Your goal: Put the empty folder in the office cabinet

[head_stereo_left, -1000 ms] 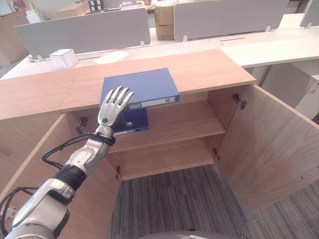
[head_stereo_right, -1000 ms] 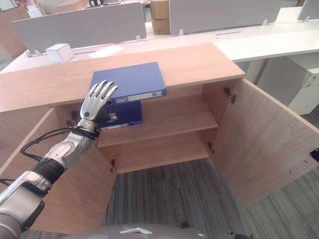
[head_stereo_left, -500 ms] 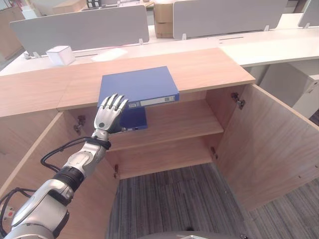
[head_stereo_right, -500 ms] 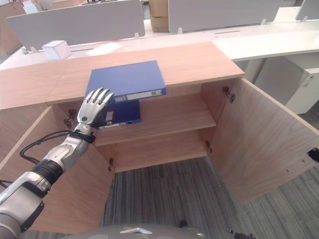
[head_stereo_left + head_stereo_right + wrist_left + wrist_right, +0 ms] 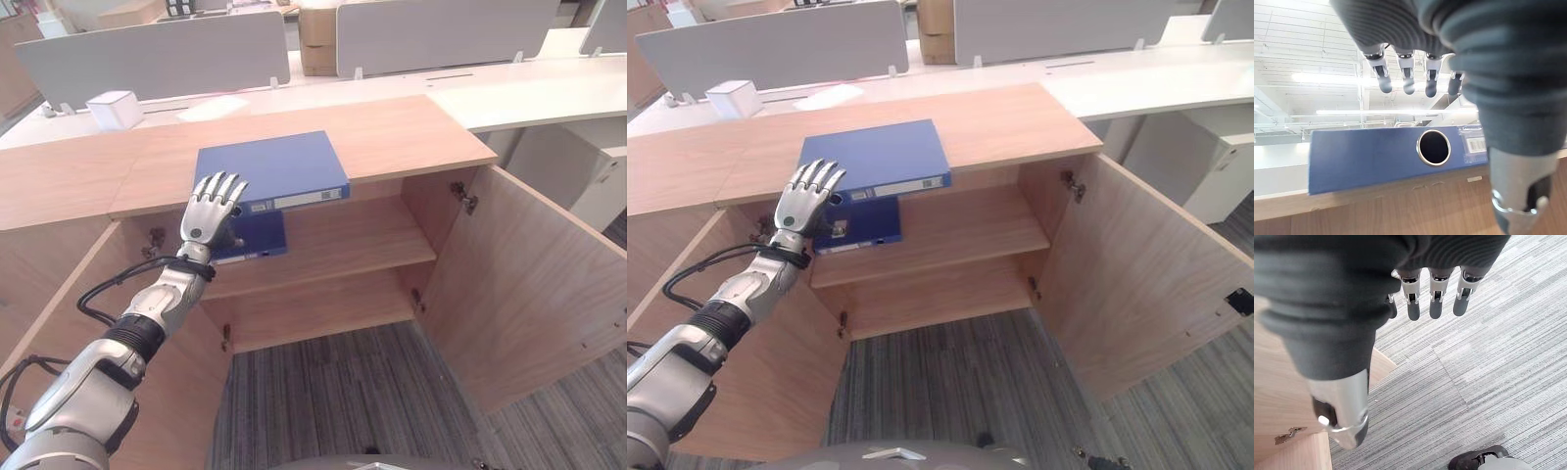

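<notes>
I hold my left hand (image 5: 214,208) raised with fingers spread and empty, just short of the blue folder (image 5: 269,168), which lies flat on the cabinet top (image 5: 411,132) with its spine overhanging the front edge, easy to reach. Below the hand, a second folder (image 5: 257,238) sits on the upper shelf (image 5: 353,235), half hidden. My right hand (image 5: 1420,298) hangs slack-fingered over carpet.

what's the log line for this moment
left hand: open, at folder edge | folder: on cabinet top | right hand: open, idle | doors open
</notes>
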